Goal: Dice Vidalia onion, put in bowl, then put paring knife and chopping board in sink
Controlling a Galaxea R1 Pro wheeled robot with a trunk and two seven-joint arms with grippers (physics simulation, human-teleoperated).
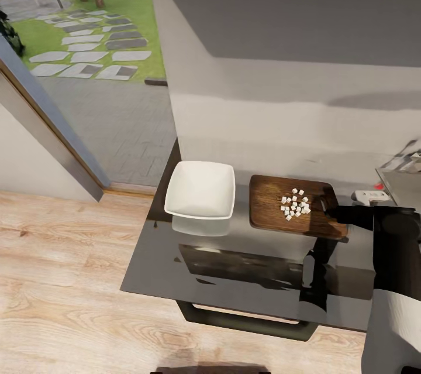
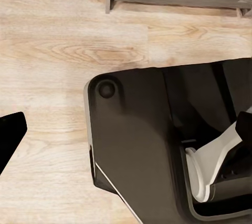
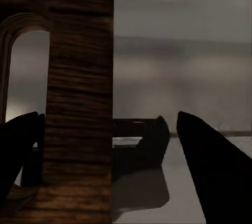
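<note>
While my right arm reaches across the countertop (image 1: 234, 268), my right gripper (image 1: 332, 210) sits at the handle end of the chopping board (image 1: 275, 201); in the right wrist view my fingers (image 3: 210, 171) stand spread, one either side of the board's edge strip beside the handle slot, not visibly pressing; diced onion (image 1: 295, 204) lies piled on the board; the bowl (image 1: 200, 189) stands just beside the board; left gripper (image 2: 10, 134): two dark fingertips wide apart, the left one over wooden floor (image 2: 52, 50), open.

bowl (image 1: 200, 189) beside chopping board (image 1: 295, 205) | diced onion (image 1: 296, 203) on board | right end effector (image 1: 331, 209) at board's end
</note>
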